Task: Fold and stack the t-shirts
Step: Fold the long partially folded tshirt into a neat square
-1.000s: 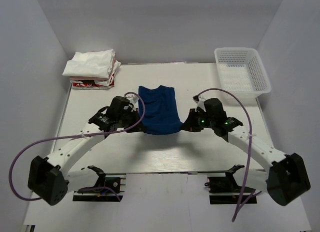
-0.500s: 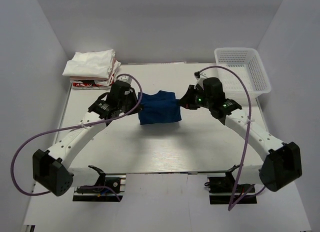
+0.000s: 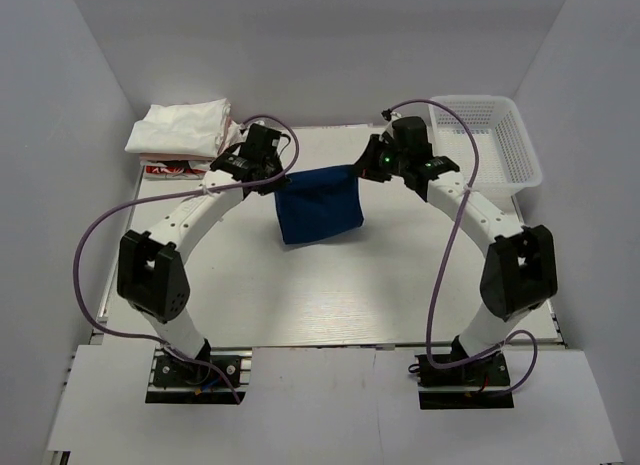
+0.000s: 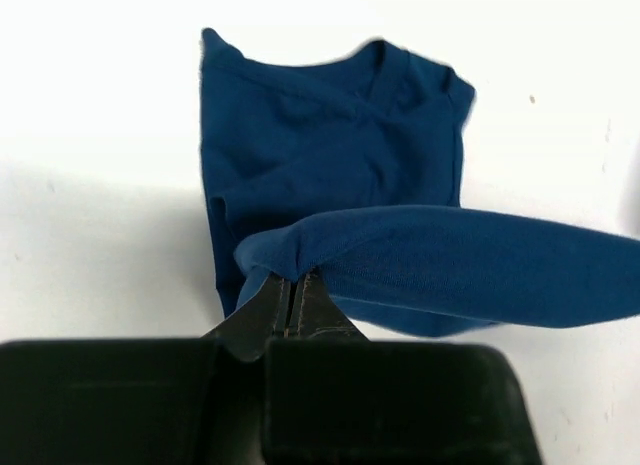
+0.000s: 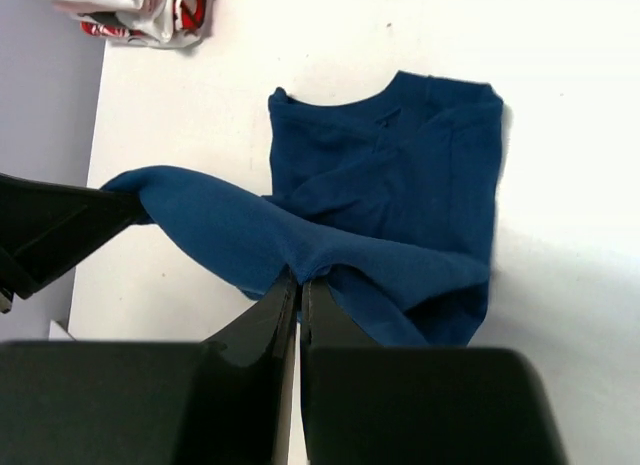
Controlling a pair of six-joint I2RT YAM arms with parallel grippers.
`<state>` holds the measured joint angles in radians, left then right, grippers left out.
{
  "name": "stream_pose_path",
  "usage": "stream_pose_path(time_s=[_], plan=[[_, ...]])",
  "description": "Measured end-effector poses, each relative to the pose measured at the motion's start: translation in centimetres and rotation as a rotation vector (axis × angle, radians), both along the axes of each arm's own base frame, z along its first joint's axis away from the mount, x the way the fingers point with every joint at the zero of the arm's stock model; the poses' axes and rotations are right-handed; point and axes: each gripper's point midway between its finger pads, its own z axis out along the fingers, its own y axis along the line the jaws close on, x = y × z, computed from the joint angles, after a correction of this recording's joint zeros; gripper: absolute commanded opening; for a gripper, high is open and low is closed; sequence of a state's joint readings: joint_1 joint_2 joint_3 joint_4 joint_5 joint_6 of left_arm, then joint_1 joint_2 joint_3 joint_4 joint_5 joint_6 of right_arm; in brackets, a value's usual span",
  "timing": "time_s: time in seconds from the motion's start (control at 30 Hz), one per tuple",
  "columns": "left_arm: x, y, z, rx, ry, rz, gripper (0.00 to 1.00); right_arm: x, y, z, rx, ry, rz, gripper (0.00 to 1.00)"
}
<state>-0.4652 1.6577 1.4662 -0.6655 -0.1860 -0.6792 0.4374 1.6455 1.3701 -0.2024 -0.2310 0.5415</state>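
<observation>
Arms, both stretched far forward over the counter [image 3: 330, 295], with elbows bowed outward and wrists turned toward each other. We note the left hand [image 3: 277, 179] closed hard on one end of a raised fold of the navy shirt [image 3: 318, 210], and the right hand [image 3: 361, 169] closed the same way on the other end. The fold runs taut between them above the counter.

Top view: the shirt hangs from the held edge down to the counter's middle. We also list the white shirts [image 3: 180, 128], folded and piled at the far left corner on a red-printed shirt [image 3: 168, 169], and a basket [image 3: 485, 135] at the far right corner, well apart from both hands.

Left wrist view: fingers pressed together with no gap, a roll of navy cloth pinched at their tips. The shirt's lower layer lies flat beyond, collar at the far end.

Right wrist view: the same pinch from the other side. It adds the pile at its upper left, and the held fold crossing above the flat layer.
</observation>
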Motion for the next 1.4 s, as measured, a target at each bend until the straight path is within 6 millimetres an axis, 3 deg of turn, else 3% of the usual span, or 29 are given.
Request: stream_pose_path(time_s=[0.2, 0.33, 0.47, 0.67, 0.9, 0.97, 1.0, 1.03, 1.07, 1.13, 1.2, 1.23, 1.27, 1.4], plan=[[4.2, 0.9, -1.4, 0.020, 0.023, 0.047, 0.00, 3.9, 0.7, -1.7, -0.009, 0.025, 0.008, 0.00], [6.1, 2.0, -2.8, 0.035, 0.047, 0.072, 0.00, 6.5, 2.1, -2.0, 0.005, 0.018, 0.038, 0.00], [8.3, 2.7, -3.9, 0.052, 0.046, 0.065, 0.00, 8.7, 2.8, -3.5, 0.008, 0.038, 0.041, 0.00], [11.8, 1.6, -5.9, 0.046, 0.029, 0.000, 0.00, 10.4, 1.6, -8.0, -0.037, 0.110, -0.023, 0.00], [12.6, 0.5, -8.2, 0.029, 0.037, -0.073, 0.00, 11.7, 0.4, -10.0, -0.064, 0.133, -0.084, 0.00], [13.2, 0.2, -8.2, 0.026, 0.022, -0.087, 0.10, 12.3, 0.3, -10.3, -0.063, 0.133, -0.092, 0.00], [13.6, 0.1, -8.2, 0.024, 0.012, -0.092, 0.22, 12.5, 0.2, -10.5, -0.063, 0.136, -0.095, 0.00], [13.9, 0.0, -8.2, 0.024, 0.006, -0.097, 0.37, 12.7, 0.0, -10.8, -0.062, 0.140, -0.098, 0.12], [14.1, 0.0, -8.2, 0.025, 0.001, -0.104, 0.68, 13.0, 0.0, -11.1, -0.054, 0.148, -0.100, 0.20], [14.6, 0.1, -8.1, 0.022, -0.011, -0.106, 0.99, 13.5, -0.2, -11.7, -0.045, 0.159, -0.102, 0.29], [14.8, 0.4, -8.1, 0.020, -0.015, -0.102, 0.99, 13.9, -0.6, -12.1, -0.031, 0.173, -0.107, 0.41], [14.9, 0.6, -8.0, 0.019, -0.017, -0.099, 0.99, 13.9, -0.7, -12.3, -0.025, 0.183, -0.107, 0.55], [15.0, 0.7, -8.0, 0.021, -0.020, -0.101, 0.99, 13.9, -0.8, -12.2, -0.018, 0.189, -0.106, 0.90], [15.3, 1.2, -7.7, 0.029, -0.034, -0.105, 0.99, 13.5, -1.5, -11.9, -0.005, 0.187, -0.102, 0.90]])
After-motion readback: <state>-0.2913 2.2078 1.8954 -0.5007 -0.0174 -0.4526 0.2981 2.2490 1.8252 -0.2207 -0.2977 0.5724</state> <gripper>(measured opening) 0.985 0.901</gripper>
